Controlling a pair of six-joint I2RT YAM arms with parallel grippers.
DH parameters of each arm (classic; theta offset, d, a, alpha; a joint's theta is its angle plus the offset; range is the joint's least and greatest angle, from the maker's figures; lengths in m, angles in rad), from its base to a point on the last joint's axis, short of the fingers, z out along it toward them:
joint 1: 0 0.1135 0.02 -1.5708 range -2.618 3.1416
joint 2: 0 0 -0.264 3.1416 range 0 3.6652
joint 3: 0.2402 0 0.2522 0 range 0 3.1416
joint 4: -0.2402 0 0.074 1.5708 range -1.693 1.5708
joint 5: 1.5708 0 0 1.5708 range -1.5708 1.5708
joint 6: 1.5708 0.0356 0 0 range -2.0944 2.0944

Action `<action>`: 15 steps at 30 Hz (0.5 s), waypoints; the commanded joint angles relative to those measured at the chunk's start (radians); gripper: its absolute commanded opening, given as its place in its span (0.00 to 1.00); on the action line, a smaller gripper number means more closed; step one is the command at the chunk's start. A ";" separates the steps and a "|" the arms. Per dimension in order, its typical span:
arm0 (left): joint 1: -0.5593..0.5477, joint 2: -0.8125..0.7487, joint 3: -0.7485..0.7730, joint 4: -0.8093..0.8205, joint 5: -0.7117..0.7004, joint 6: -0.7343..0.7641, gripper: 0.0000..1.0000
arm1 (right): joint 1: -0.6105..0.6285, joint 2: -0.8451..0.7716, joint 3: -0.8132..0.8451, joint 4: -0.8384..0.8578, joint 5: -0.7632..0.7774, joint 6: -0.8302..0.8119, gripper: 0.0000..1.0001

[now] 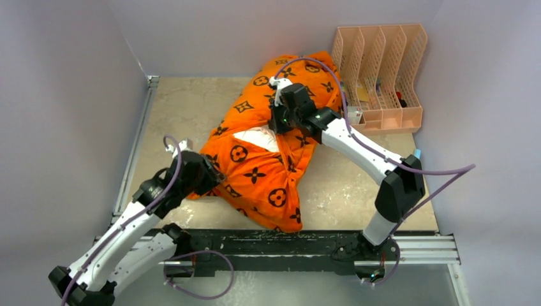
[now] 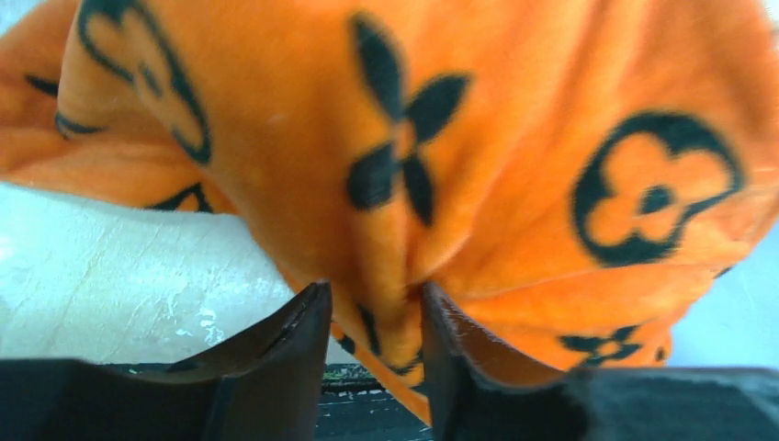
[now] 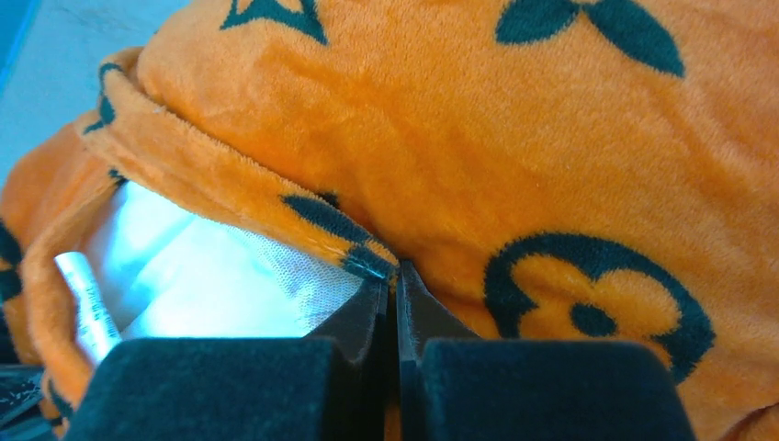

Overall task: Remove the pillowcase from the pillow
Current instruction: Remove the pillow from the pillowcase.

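Observation:
The orange pillowcase (image 1: 255, 172) with black flower motifs lies bunched diagonally across the table. Through its opening shows a patch of the white pillow (image 1: 258, 137). My left gripper (image 1: 214, 178) is at the cover's near left side. In the left wrist view the left gripper (image 2: 372, 289) is open, with a hanging fold of the pillowcase (image 2: 514, 138) between its fingers. My right gripper (image 1: 275, 118) is over the middle. In the right wrist view the right gripper (image 3: 397, 271) is shut on the hem of the pillowcase (image 3: 478, 129), and the pillow (image 3: 202, 276) shows inside the opening to the left.
A peach slotted file rack (image 1: 383, 76) stands at the back right, close to the far end of the cover. A black rail (image 1: 287, 245) runs along the near table edge and a metal rail (image 1: 137, 146) along the left. Grey walls enclose the table.

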 commanded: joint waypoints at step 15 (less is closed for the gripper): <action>-0.010 0.499 0.482 0.158 -0.028 -0.024 0.60 | -0.048 -0.168 -0.215 0.069 -0.099 0.116 0.00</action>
